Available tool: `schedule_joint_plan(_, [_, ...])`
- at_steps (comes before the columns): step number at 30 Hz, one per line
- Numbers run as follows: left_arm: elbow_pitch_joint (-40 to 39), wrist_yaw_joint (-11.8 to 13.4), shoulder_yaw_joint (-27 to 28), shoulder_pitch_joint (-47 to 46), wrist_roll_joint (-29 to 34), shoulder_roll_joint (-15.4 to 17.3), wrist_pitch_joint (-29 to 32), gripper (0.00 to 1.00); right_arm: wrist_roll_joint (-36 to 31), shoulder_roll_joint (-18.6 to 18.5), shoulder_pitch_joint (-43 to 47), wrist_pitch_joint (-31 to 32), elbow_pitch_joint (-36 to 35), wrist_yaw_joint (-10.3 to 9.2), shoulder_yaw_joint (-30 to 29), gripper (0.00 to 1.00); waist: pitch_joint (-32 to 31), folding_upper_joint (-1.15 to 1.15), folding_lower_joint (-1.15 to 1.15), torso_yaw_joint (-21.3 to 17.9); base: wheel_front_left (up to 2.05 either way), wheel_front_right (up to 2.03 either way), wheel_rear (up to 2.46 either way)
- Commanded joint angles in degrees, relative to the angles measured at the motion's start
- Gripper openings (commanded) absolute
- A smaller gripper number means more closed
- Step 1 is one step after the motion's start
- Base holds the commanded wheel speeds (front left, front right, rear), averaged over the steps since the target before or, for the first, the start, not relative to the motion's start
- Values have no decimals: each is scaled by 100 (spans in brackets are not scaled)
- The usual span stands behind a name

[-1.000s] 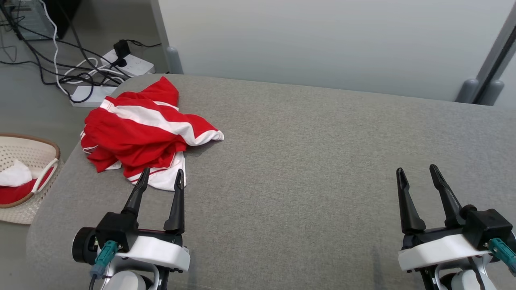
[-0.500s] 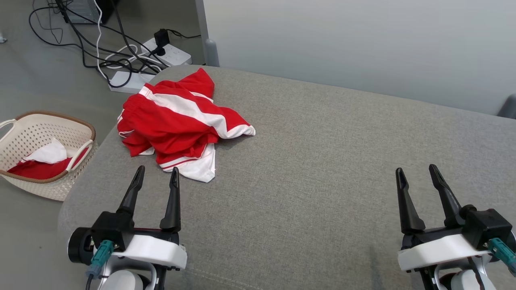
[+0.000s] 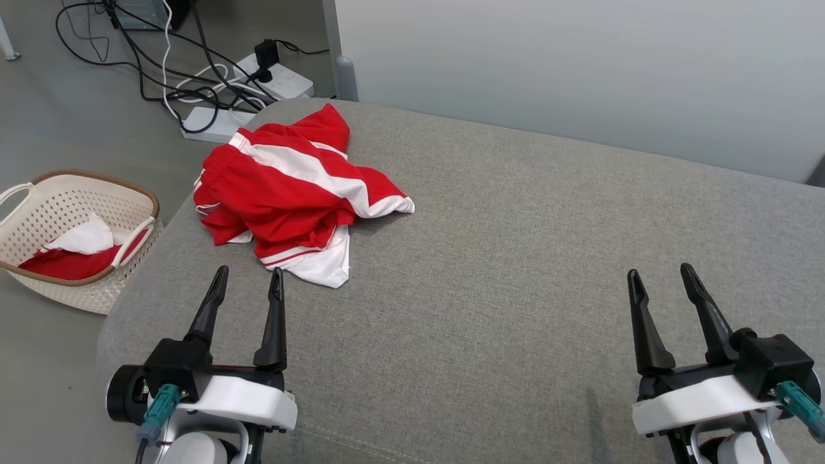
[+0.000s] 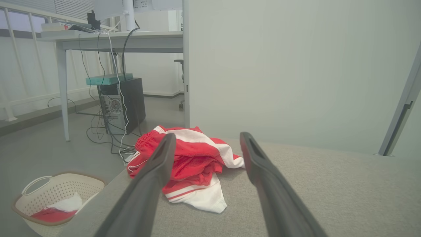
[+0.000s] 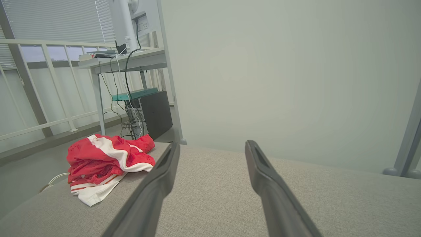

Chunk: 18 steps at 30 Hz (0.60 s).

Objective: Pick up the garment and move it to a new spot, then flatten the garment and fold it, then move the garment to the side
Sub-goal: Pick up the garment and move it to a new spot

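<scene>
Our left gripper (image 3: pixel 250 270) has its two dark fingers spread apart and empty. Its tips are high up and still short of the crumpled red-and-white fabric garment (image 3: pixel 283 193), which lies at the far left corner of the grey upholstered surface (image 3: pixel 515 258). Our right gripper (image 3: pixel 659 270), likewise spread and empty, hovers well apart. We see a cream perforated plastic basket (image 3: pixel 77 293) on the floor, left.
</scene>
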State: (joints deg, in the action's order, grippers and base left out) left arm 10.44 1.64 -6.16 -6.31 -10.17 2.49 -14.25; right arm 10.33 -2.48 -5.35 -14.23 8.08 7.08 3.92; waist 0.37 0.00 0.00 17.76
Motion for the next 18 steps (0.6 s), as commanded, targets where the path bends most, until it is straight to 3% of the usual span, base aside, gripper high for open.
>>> schedule_joint_plan(1, [-117, 43, 209, -319, -1, 39, -74, 100, 45, -60, -149, -77, -185, 41, 115, 100, 6, 0, 0, -11, 0, 0, 0])
schedule_joint_plan(10, [60, 49, 257, -605, -49, 39, -74, 100, 52, -93, -165, -77, -200, 41, 130, 100, 100, 0, 0, -105, 0, 0, 0])
schedule_joint_plan(18, [549, 32, 545, -1502, -92, 39, -74, 100, 73, -290, -521, -77, -251, 41, 248, 100, 588, 0, 0, -341, 0, 0, 0])
